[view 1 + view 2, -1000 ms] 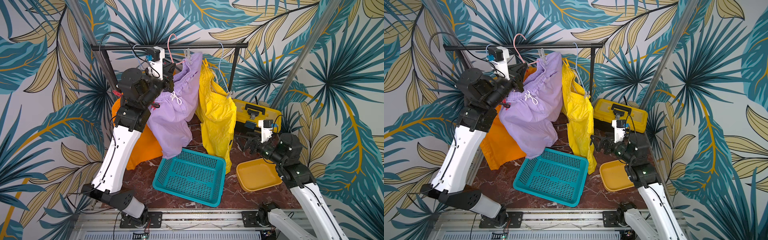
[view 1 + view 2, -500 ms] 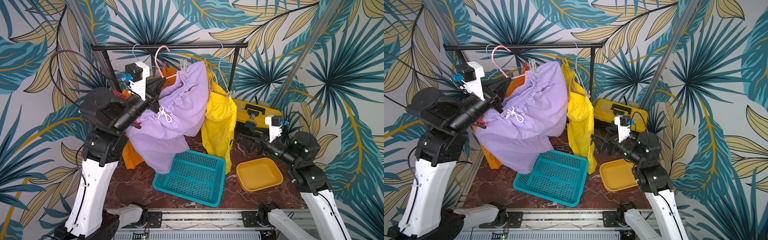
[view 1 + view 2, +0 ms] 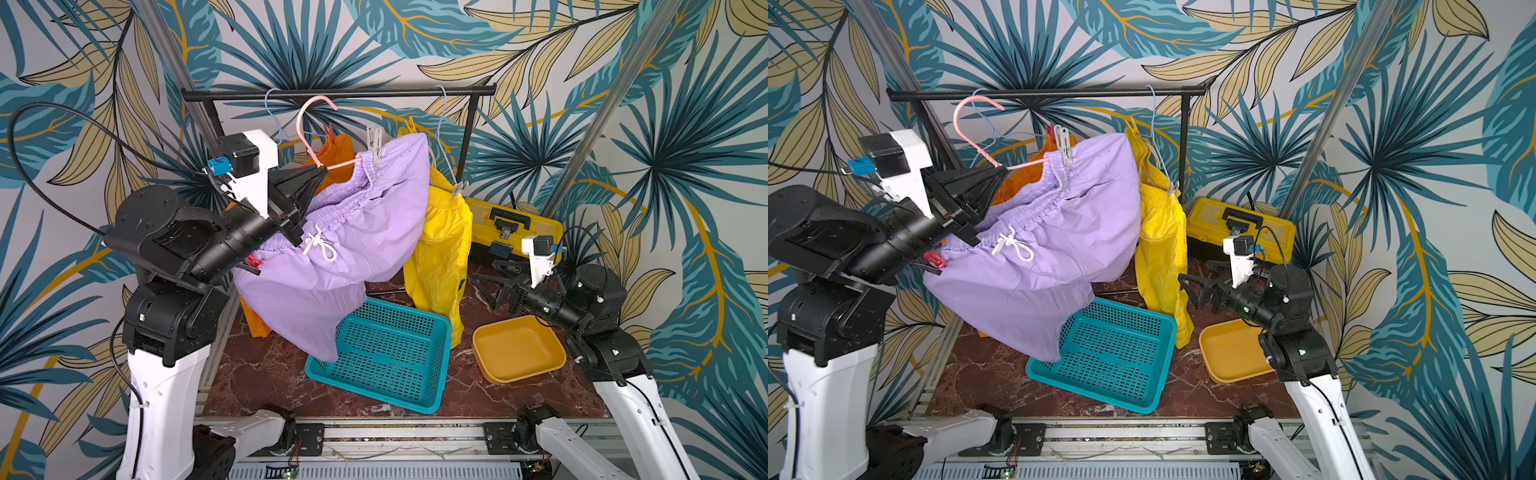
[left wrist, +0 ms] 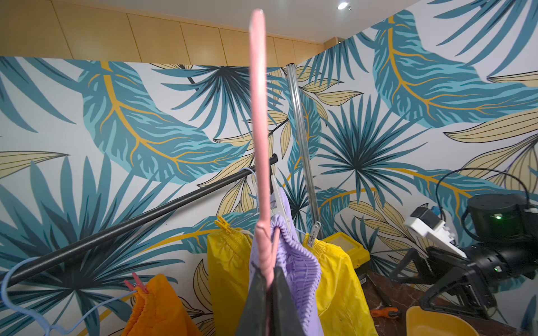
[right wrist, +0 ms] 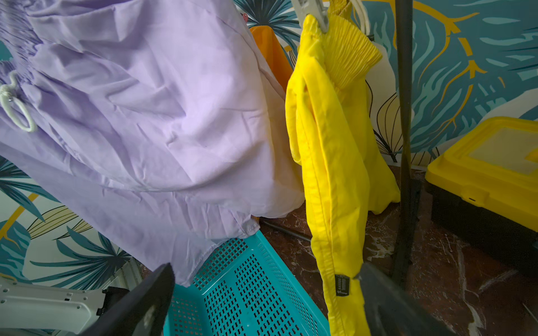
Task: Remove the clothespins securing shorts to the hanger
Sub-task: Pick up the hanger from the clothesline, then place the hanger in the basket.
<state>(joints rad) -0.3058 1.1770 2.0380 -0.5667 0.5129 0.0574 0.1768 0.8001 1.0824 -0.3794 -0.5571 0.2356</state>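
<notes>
My left gripper [image 3: 320, 168] [image 4: 269, 279] is shut on the neck of a pink hanger [image 3: 305, 124] [image 3: 963, 129], held clear below the black rail [image 3: 332, 92]. Lilac shorts [image 3: 353, 241] [image 5: 145, 116] hang from that hanger. A pale grey clothespin [image 3: 375, 143] [image 3: 1064, 143] pins them at one end and a red clothespin [image 3: 254, 262] [image 3: 934, 259] at the other. Orange shorts [image 3: 338, 153] and yellow shorts [image 3: 440, 249] hang pegged on blue hangers behind. My right gripper [image 3: 492, 286] [image 5: 265, 273] is open and empty, low beside the yellow shorts.
A teal basket [image 3: 436, 332] lies under the lilac shorts' hem. A yellow tray [image 3: 519, 349] sits below my right gripper, and a yellow toolbox [image 3: 511, 220] stands behind it. The rail's upright post [image 5: 404, 145] is close to the right gripper.
My left arm has swung back to the left, carrying the pink hanger and lilac shorts away from the rail. The right arm has risen slightly.
</notes>
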